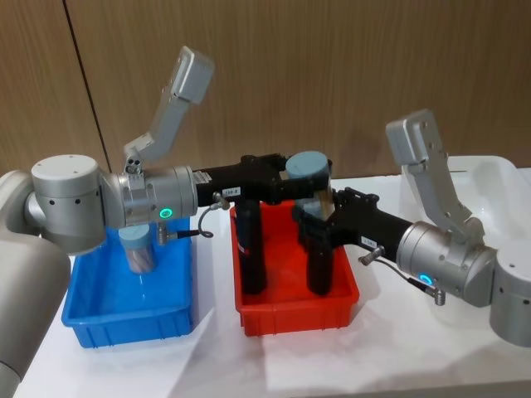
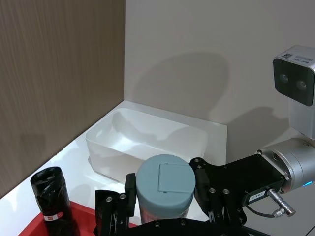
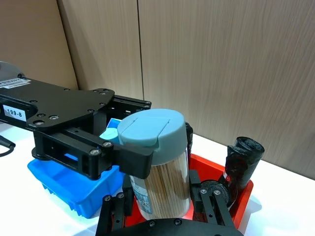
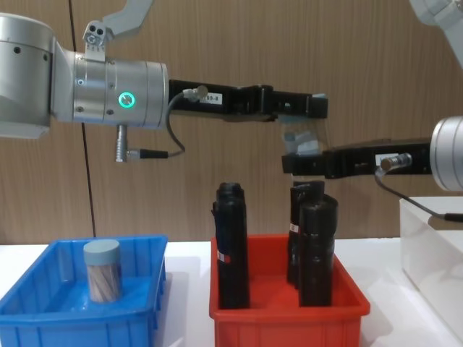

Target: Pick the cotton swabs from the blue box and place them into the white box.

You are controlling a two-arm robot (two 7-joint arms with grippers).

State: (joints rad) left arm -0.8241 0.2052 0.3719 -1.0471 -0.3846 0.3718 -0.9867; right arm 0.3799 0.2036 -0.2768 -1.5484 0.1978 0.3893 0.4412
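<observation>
Looks like a mid-air handover over the red bin: left gripper pinches a swab tub at its lid, right gripper, grip I cannot tell, must clamp, then swing toward the white box at 3 o'clock.

- The blue box sits at 7 o'clock on the white surface, with one cotton swab tub upright inside.
- The red bin at 6 o'clock holds three upright black rolls.
- The white box is at 4 o'clock.
- The left gripper reaches in from 10 o'clock, with a raised tub held at its jaws.
- The right gripper comes in from 3 o'clock, its fingers around the lower part of that tub.
</observation>
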